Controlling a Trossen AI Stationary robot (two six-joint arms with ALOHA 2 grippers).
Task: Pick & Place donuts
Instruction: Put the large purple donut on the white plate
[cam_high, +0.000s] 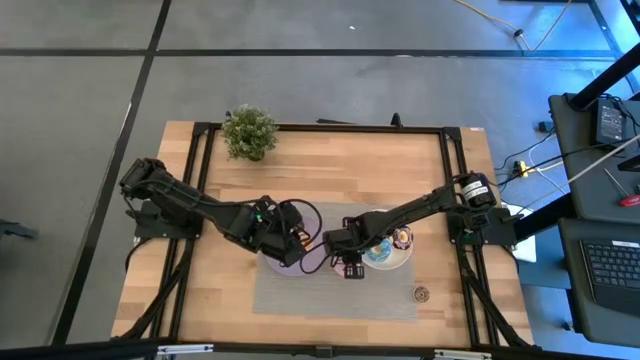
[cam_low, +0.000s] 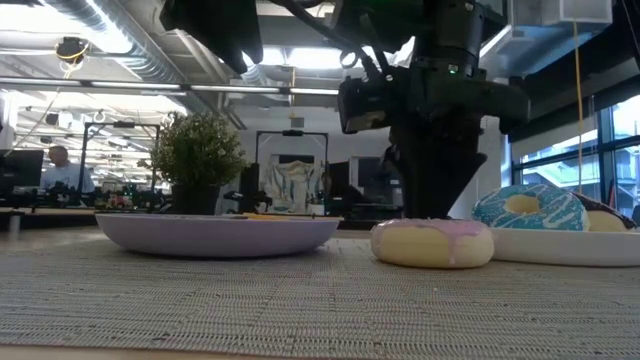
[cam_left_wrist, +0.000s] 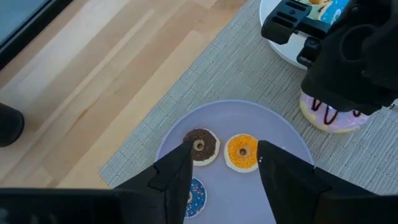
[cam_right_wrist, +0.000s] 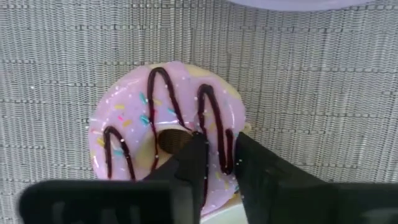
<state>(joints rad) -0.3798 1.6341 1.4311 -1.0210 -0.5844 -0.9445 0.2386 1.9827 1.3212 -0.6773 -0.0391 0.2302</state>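
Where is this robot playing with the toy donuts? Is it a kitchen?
Not a kitchen; probably an office or robot lab. Behind the wooden table are desks with a seated person, ceiling pipes, and a keyboard with cables nearby.

- In the high view, the arms cover most of the lilac plate (cam_high: 313, 262) and the white plate (cam_high: 400, 256).
- The small donut (cam_high: 421, 294) alone on the mat is too small to tell its icing.
- In the left wrist view, the blue mini donut (cam_left_wrist: 196, 193) is half hidden behind a finger.
- The pink donut (cam_left_wrist: 339, 119) sits partly under the right arm.
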